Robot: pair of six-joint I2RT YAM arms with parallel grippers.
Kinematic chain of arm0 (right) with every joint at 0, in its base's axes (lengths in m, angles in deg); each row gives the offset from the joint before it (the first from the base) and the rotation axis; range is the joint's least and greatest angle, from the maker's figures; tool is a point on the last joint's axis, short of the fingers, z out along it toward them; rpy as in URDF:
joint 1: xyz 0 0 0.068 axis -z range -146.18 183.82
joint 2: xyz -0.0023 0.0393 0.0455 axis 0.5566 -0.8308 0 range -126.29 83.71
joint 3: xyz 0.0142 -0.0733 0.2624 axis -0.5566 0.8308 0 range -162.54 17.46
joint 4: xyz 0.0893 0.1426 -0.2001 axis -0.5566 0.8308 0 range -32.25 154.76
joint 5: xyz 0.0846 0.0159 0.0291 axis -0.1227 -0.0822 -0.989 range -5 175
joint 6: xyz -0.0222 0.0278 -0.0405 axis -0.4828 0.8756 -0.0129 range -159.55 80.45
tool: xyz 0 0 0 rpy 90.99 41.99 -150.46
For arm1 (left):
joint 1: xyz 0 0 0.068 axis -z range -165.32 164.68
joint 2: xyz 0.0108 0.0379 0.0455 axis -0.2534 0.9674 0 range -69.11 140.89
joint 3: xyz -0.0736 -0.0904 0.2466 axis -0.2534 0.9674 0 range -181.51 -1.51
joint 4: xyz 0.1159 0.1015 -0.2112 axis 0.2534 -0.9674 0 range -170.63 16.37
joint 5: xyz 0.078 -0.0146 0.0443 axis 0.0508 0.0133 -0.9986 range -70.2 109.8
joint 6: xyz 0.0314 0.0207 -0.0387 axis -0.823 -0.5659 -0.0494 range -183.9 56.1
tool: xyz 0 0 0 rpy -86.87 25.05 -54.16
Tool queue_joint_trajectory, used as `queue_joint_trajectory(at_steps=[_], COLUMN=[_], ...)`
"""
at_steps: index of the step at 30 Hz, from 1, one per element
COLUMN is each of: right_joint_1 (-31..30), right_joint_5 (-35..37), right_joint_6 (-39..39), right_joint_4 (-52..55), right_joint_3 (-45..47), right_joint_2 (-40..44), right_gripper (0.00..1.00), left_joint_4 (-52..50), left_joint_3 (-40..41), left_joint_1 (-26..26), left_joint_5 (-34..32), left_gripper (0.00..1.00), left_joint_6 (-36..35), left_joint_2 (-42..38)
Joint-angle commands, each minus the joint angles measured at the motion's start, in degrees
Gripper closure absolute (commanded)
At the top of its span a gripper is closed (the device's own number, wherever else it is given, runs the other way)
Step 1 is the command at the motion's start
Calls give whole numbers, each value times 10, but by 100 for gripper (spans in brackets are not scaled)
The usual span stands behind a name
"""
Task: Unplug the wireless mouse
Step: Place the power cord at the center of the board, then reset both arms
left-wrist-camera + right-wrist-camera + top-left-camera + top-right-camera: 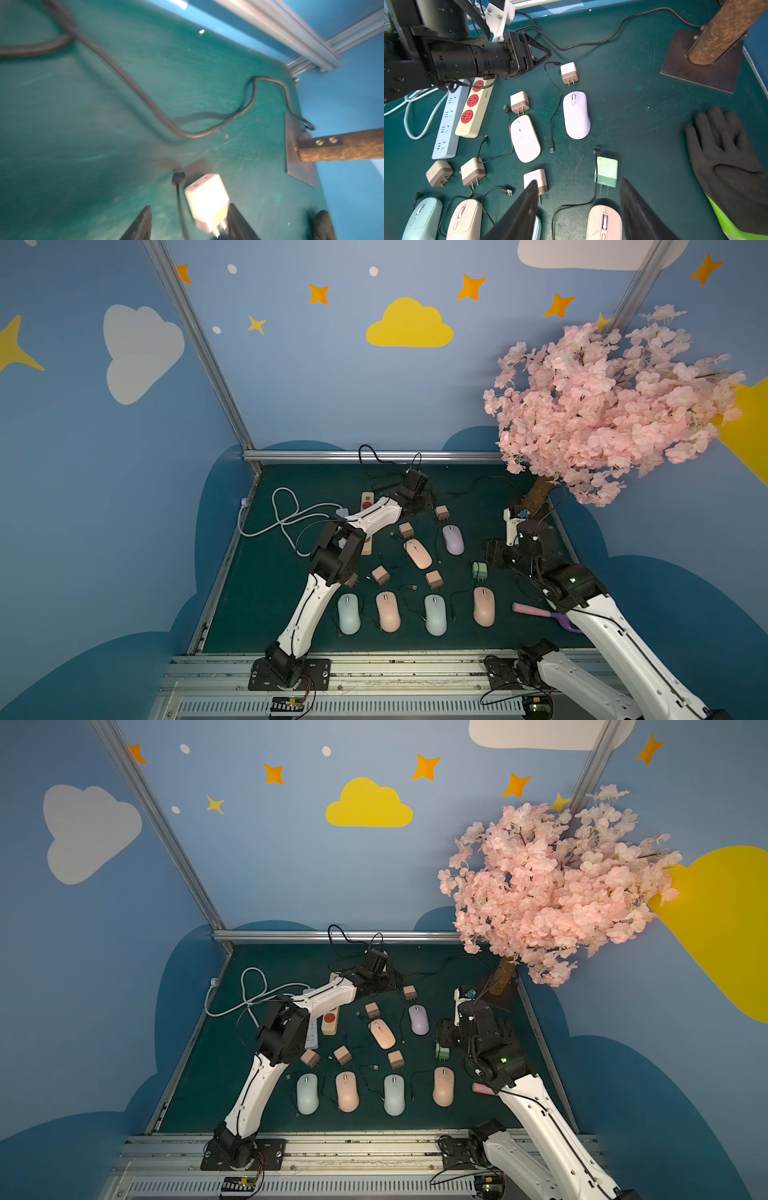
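**While both grippers gape, the purple mouse (453,540) lies uncabled**

As you look down on the scuffed green mat (257,593), blue walls (332,385) enclose it and an aluminium rail (311,456) runs along 12 o'clock. Your left gripper (190,207) stands open over a pale charger (205,199) near 12. The purple mouse lies toward 1 o'clock, with a loose cable (554,116) beside it. Your right gripper (579,180) hovers empty at 3, jaws apart. A blossom tree (602,406) stands at 2.

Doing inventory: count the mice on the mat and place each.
6. Front row, left to right: pale blue mouse, peach mouse, second blue mouse, second peach mouse. Behind them: flat pink mouse, lavender mouse beside it. The left arm may hide others.
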Motion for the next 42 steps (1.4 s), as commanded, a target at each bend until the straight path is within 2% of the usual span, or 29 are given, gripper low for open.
queue_joint_trajectory(at_steps=[1,5,8,11,13,15,18,20,23,26,29,32,37,42], right_joint_1=[0,0,1,2,7,9,16,25,51,84,105,120,131,158], right_joint_5=[-34,-58,-39,10,49,89,124,130,126,104,98,102,109,77], right_joint_6=[-27,-51,-55,-59,-69,-76,-124,-159,-173,-166,-167,-169,-187,-194], right_joint_4=[-24,-48,-54,-75,-91,-106,-170,-228,-277,-282,-308,-356,-437,-501], right_joint_3=[0,2,-3,3,9,17,52,85,108,124,140,168,206,215], right_joint_2=[20,36,36,29,17,5,-1,-3,-14,-37,-65,-92,-145,-211], right_gripper=[35,29,25,22,8,3,1,1,1,2,1,1,1,1], left_joint_4=[-12,-3,3,42,77,87,94,131,185,214,247,254,320,434], left_joint_3=[45,162,256,371,457,519,602,667,760,826,880,900,922,946], left_joint_1=[-2,-3,-4,-5,-8,-27,-76,-97,-119,-141,-157,-174,-190,-212], left_joint_5=[-43,-95,-132,-175,-215,-234,-227,-227,-251,-249,-247,-248,-235,-189], left_gripper=[29,10,6,0,0,0,0,0,0,0,0,0,0,0], left_joint_6=[-50,-99,-139,-179,-205,-209,-216,-258,-311,-365,-406,-396,-394,-408], left_joint_2=[-113,-243,-347,-457,-538,-607,-694,-747,-821,-877,-900,-890,-822,-738])
